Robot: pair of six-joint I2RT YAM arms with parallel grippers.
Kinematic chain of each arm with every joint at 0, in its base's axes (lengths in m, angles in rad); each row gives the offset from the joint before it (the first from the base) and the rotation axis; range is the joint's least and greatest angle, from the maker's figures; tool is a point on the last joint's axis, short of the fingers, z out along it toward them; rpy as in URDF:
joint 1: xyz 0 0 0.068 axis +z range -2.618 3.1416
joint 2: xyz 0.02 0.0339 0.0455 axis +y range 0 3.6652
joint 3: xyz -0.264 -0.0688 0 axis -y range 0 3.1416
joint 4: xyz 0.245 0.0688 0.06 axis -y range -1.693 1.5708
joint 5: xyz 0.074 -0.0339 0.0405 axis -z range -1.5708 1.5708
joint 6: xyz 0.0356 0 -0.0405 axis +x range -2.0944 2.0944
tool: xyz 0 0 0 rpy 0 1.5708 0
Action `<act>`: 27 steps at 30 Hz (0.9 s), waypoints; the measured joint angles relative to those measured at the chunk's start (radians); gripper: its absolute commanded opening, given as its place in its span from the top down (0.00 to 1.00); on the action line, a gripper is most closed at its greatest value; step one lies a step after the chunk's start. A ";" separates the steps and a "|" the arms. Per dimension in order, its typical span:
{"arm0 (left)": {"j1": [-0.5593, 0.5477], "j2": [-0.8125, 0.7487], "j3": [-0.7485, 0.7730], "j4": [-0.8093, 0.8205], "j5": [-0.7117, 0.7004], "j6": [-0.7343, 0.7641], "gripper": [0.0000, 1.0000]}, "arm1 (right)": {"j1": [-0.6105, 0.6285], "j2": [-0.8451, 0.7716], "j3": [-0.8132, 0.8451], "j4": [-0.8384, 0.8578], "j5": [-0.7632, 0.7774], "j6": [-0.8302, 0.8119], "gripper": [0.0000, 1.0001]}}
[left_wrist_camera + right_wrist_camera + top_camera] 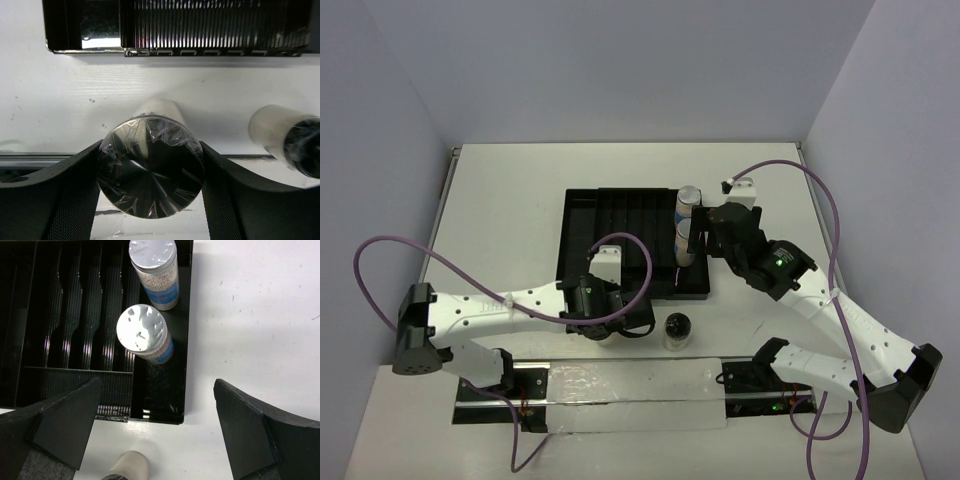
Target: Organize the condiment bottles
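Observation:
A condiment bottle with a dark, film-wrapped lid (151, 167) is held up above the white table just in front of the black tray (210, 25). My left gripper (151, 170) is shut on it, a finger pressed to each side of the lid. A second dark-lidded bottle (677, 330) stands free to its right. Two silver-lidded bottles with blue-white labels (152, 270) (142, 332) stand upright in the tray's right compartment (165, 390). Above the tray's near right corner my right gripper (165, 440) hangs open, holding nothing.
The tray (620, 240) has several ribbed compartments left of the bottles. A metal rail (620, 385) runs along the near edge between the arm bases. Purple cables (470, 270) loop over the table on both sides. Walls close in left, right and back.

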 measured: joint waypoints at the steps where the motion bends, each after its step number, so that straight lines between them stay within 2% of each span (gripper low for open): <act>1: 0.000 -0.006 0.018 -0.015 -0.002 0.002 0.90 | 0.000 0.000 0.000 0.000 0.000 0.000 0.00; 6: 0.049 -0.079 0.124 -0.059 -0.025 0.033 0.90 | 0.000 0.000 0.000 0.002 0.000 0.000 0.00; 12: 0.258 -0.167 0.190 -0.053 -0.069 0.184 0.90 | 0.000 0.000 0.000 0.002 0.000 0.000 0.00; 18: 0.533 -0.155 0.202 0.113 -0.078 0.425 0.90 | 0.000 0.000 0.001 0.003 -0.011 -0.001 0.00; 27: 0.755 -0.003 0.201 0.418 -0.015 0.665 0.90 | 0.002 0.004 0.002 -0.010 -0.066 -0.012 0.00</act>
